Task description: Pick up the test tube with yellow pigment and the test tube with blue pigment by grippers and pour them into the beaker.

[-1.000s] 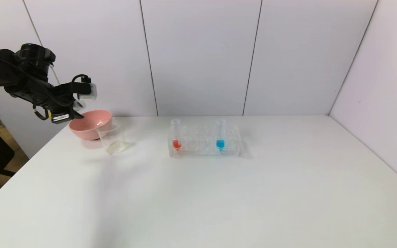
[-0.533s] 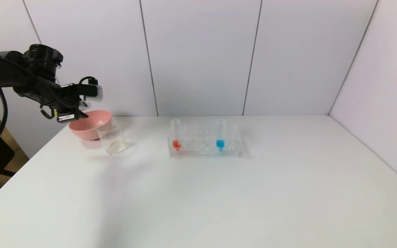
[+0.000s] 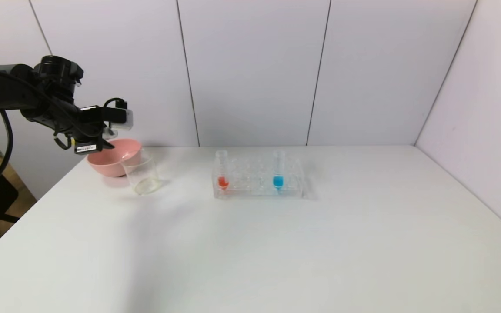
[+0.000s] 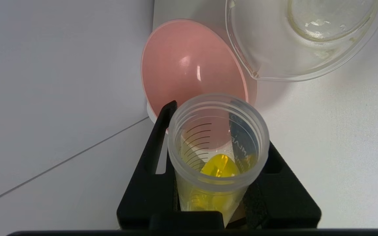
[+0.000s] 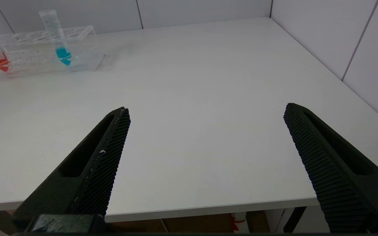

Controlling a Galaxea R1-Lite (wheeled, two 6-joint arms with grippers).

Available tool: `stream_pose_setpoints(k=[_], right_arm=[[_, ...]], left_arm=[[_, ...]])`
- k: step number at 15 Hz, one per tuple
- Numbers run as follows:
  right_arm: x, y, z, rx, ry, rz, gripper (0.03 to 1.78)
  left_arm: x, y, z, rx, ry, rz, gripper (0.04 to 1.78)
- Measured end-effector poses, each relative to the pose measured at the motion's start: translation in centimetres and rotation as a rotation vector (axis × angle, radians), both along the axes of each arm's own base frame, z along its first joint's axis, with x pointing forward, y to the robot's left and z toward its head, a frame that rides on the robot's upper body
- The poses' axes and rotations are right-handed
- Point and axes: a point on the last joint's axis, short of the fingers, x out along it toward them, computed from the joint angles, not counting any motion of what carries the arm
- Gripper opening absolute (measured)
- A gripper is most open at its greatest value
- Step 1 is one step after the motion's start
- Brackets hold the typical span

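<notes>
1. The left pincer point(image 4: 217, 183) is pinching the yellow tube point(image 4: 218, 154), a finger on either side of it; the tube's long axis runs across the fingers, its open mouth facing the wrist camera and the yellow liquid pooled near the grip.
2. The beaker point(image 4: 304, 36) lies beyond the fingertips and off to one side; directly past them is the pink bowl point(image 4: 189, 68), so I judge the pour calls for a sideways shift toward the beaker before tipping.
3. Seen from the head, the left pincer point(image 3: 98, 130) hangs above the bowl point(image 3: 113, 158), the beaker point(image 3: 141, 174) just beside it; the tube itself cannot be made out there.
4. The right pincer point(image 5: 205, 164) is spread wide, low at the table's point(image 5: 208, 82) near edge; the blue tube point(image 5: 57, 36) stands upright in the rack point(image 5: 84, 49) well beyond it, and this arm is the nearer to it.
</notes>
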Motion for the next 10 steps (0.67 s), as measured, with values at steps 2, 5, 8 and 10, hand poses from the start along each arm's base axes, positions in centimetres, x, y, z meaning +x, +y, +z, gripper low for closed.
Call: stream_pose_setpoints(k=[2,5,8,10], right_arm=[[0.00,0.00,0.00,0.000,0.000,0.000,1.71],[0.00,0.00,0.00,0.000,0.000,0.000,1.71],[0.00,0.00,0.00,0.000,0.000,0.000,1.71],[0.00,0.00,0.00,0.000,0.000,-0.001,1.71]], left_arm=[[0.05,-0.08,0.04,0.022,-0.005,-0.007,0.55],[0.06,-0.12,0.07,0.027,-0.007,-0.005,0.55],[0.07,-0.48,0.11,0.043,-0.006,0.002,0.55],[0.04,-0.57,0.15,0.045,-0.005,0.002,0.55]])
